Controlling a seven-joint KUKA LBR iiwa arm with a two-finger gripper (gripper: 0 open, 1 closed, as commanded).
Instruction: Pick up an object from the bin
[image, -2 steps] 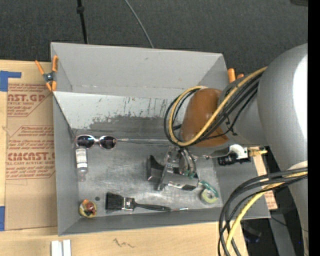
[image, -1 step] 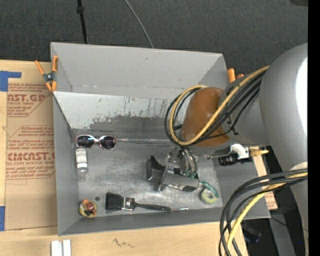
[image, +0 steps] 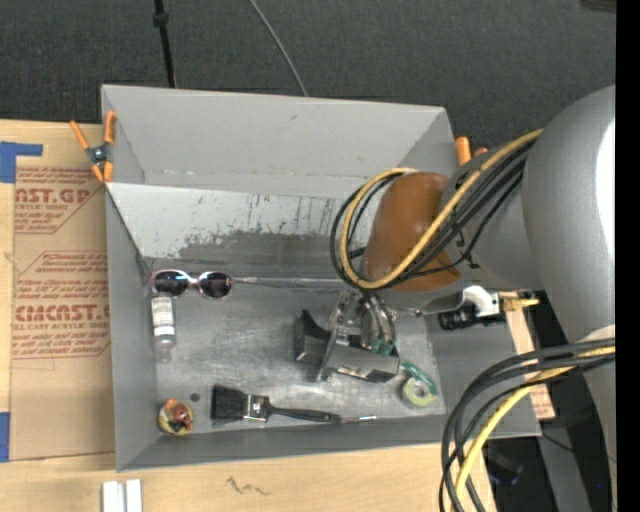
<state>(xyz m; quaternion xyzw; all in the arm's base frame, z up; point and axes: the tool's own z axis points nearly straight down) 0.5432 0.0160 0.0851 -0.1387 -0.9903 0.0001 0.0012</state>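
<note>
Camera view has the gripper (image: 360, 338) low in the right-middle of the bin (image: 200, 215), down near the floor under the arm's orange cover and looped cables. From this angle I cannot tell whether it is open or closed, and nothing can be seen in its hold. So, by my reading, the pick is not yet done: the grasp and the lift out of the bin are both left.

The thing nearest it is a roll of tape, lying just beside the gripper on its right, toward the bin's front right corner.

The rest lies well apart: sunglasses (image: 192, 284) against the back wall at the left, a small clear bottle (image: 162, 325) below them, a black brush (image: 250, 406) along the front, and a small orange ball-like thing (image: 175, 416) in the front left corner. None of these crowds the gripper.
</note>
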